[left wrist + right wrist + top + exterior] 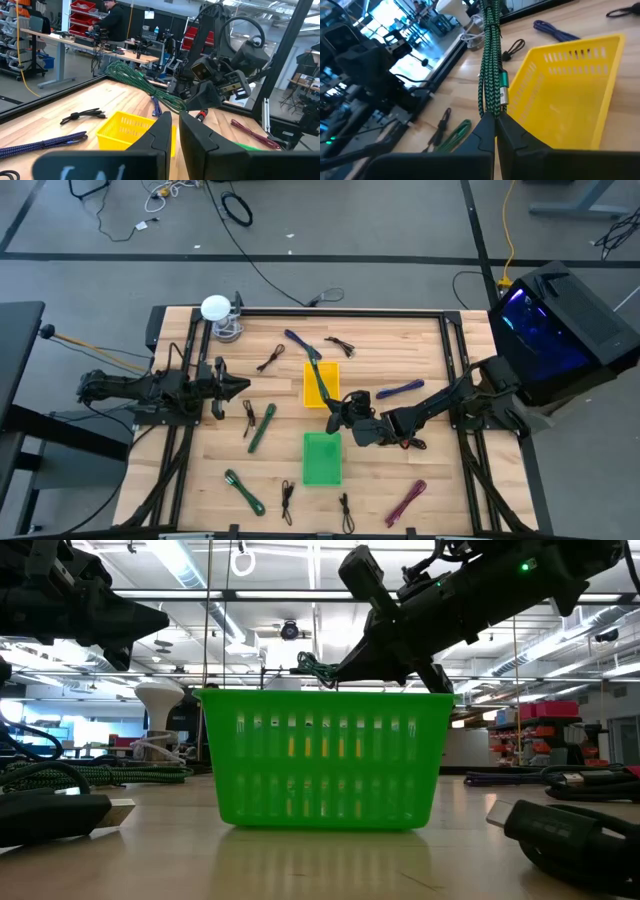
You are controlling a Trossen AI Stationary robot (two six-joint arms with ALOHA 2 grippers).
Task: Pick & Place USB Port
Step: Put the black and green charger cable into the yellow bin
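Note:
The green braided cable (318, 380) is a bundle of strands with a metal USB plug (502, 95). It runs from my right gripper (335, 418) across the yellow basket (310, 395) toward the far edge. My right gripper (495, 116) is shut on it, above the table between the yellow basket and the green basket (322, 458). The low view shows the cable (318, 668) raised above the green basket (320, 760). My left gripper (243, 388) waits shut at the table's left, holding nothing. My right gripper pinches the green cable's near end (491, 107) between its two fingers, just behind the USB plug. The fingers come from the table's right, slanting down, and the bundle turns off sharply from them, toward the far edge. The held end is lifted; whether the far end rests on anything I cannot tell.
Loose cables lie about the table: a blue one (400, 390) right of the yellow basket, another blue one (298, 340) at the far side, a red one (405, 502) near the front, green ones (262, 425) (243, 490) on the left, and several small black ones. A white round object (217, 310) stands far left.

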